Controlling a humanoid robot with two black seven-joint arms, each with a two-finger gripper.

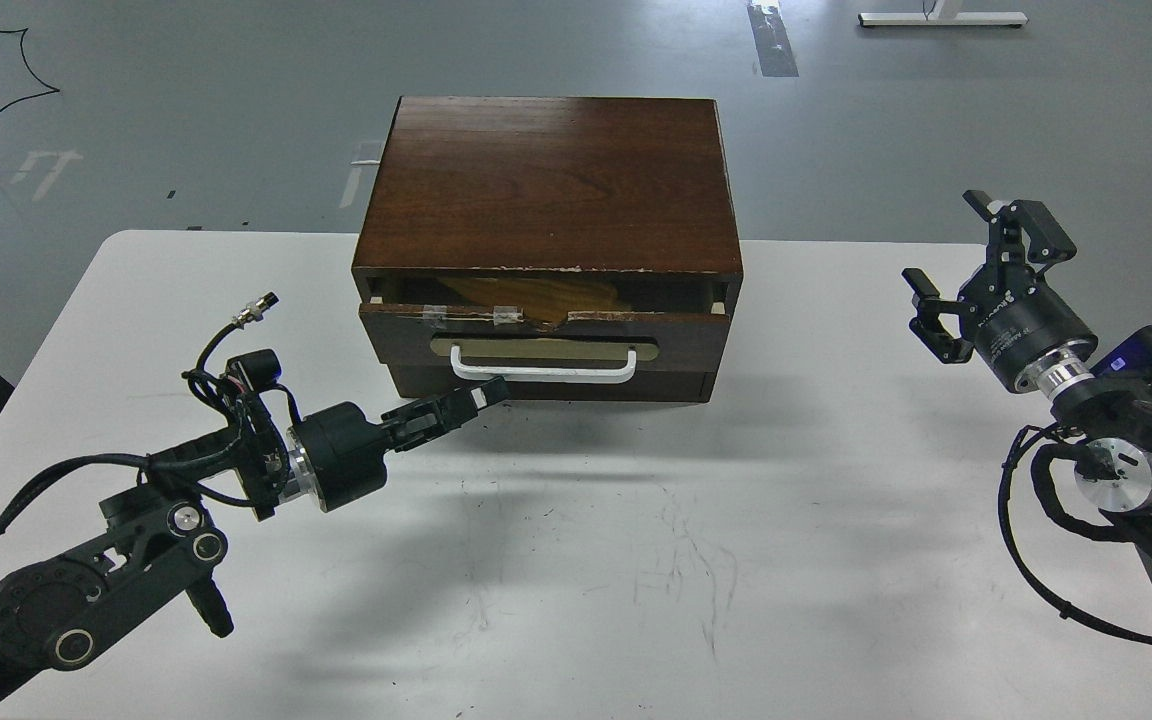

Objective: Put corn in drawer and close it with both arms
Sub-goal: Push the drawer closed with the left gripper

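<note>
On the white surface (576, 560), my left hand (481, 397), fingers together, reaches the drawer (546, 335) handle; my right hand (966, 270) hangs wide.

White table (576, 560) fills the near view, its surface scuffed with faint grey scratches toward the middle. On its far half sits a dark brown wooden cabinet (551, 180), top grain glossy, front top edge chipped pale. Along the cabinet's base runs a plain dark panel (546, 385). Beyond the table, grey floor (186, 100). A black cable (6, 100) snakes across it at far left, a strip of grey tape (772, 40) lies at top, and a white bar-shaped base (941, 17) rests at top right.
</note>
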